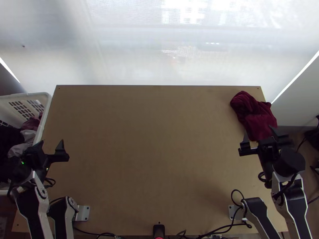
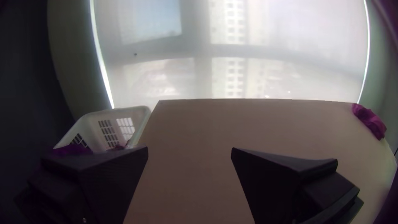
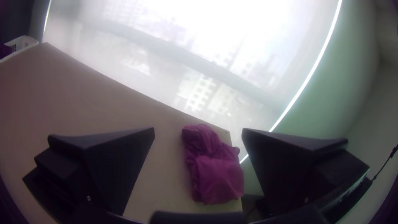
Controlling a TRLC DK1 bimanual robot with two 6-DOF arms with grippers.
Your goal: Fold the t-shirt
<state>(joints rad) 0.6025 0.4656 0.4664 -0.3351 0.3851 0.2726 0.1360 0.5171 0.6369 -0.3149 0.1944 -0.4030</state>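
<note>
Dark red cloth [image 1: 257, 117] lies in a compact, rumpled bundle just beyond the right hand [image 1: 259, 136], at the surface's far right corner. Several creases run through it, and its outer side reaches past the right edge of the surface [image 1: 155, 139]. Whether it is a t-shirt cannot be told from the way it lies.

The right hand is spread, its two wide black fingers well apart. From its wrist, the bundle appears ahead, framed by the gap between them. In the top view the near end of the bundle meets the outline of this hand; the hand is well above it, and the two do not touch.

The left hand [image 1: 52, 144] is spread as well, at the left side of the surface and well apart from the bundle. Its wrist view shows bare wood through the gap between its fingers.

Just beside the left hand, on its outer side and stretching farther away from it, stands a white plastic basket [image 1: 46, 113] with slotted walls. Grey cloth [image 1: 28, 137], black cloth [image 1: 8, 137] and a dull reddish piece [image 1: 32, 124] are heaped loosely inside. Beyond both hands, past the far edge of the surface, a pale, see-through blind [image 1: 159, 59] spans the window.
</note>
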